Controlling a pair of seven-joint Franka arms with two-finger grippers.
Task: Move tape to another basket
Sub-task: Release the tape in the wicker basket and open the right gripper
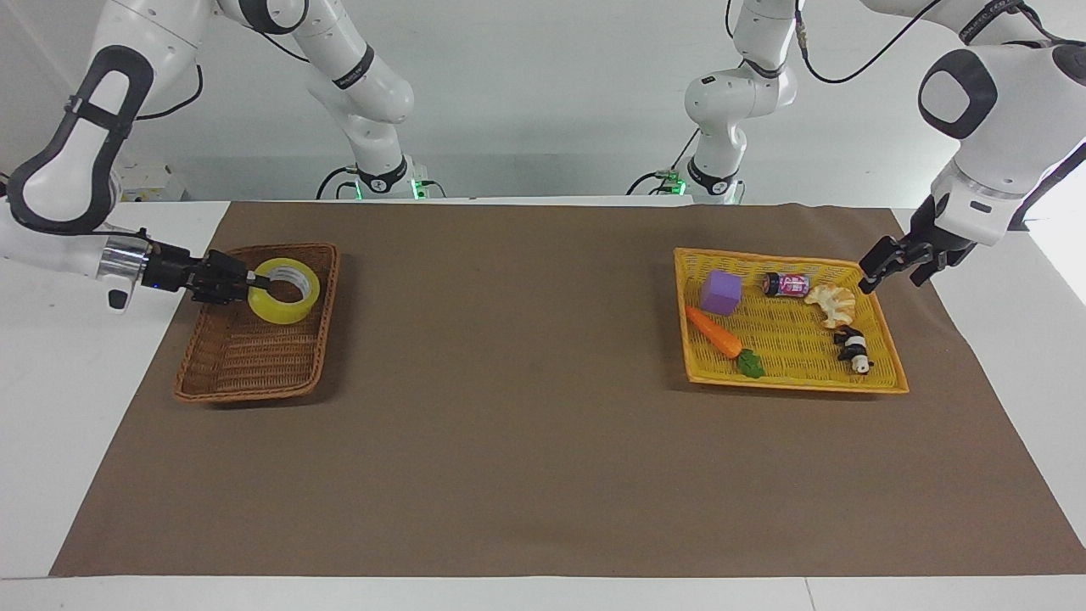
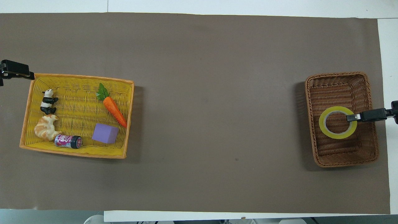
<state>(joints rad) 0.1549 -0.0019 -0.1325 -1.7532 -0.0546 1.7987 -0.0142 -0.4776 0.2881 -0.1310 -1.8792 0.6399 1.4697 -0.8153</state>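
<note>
The yellow tape roll (image 1: 280,311) is held above the floor of the dark-brown wicker basket (image 1: 251,390) at the right arm's end of the table. In the overhead view the tape (image 2: 325,128) is over the middle of the basket (image 2: 342,164). My right gripper (image 1: 249,284) reaches in over the basket's rim and is shut on the tape's wall; it also shows in the overhead view (image 2: 349,117). My left gripper (image 1: 887,278) is open and empty, up over the outer corner of the yellow tray basket (image 1: 793,383); its tip shows in the overhead view (image 2: 17,74).
The yellow tray basket (image 2: 74,154) holds a carrot (image 2: 113,107), a purple block (image 2: 105,133), a small can (image 2: 68,141), a croissant (image 2: 45,130) and a panda figure (image 2: 48,101). A brown mat (image 2: 217,109) covers the table.
</note>
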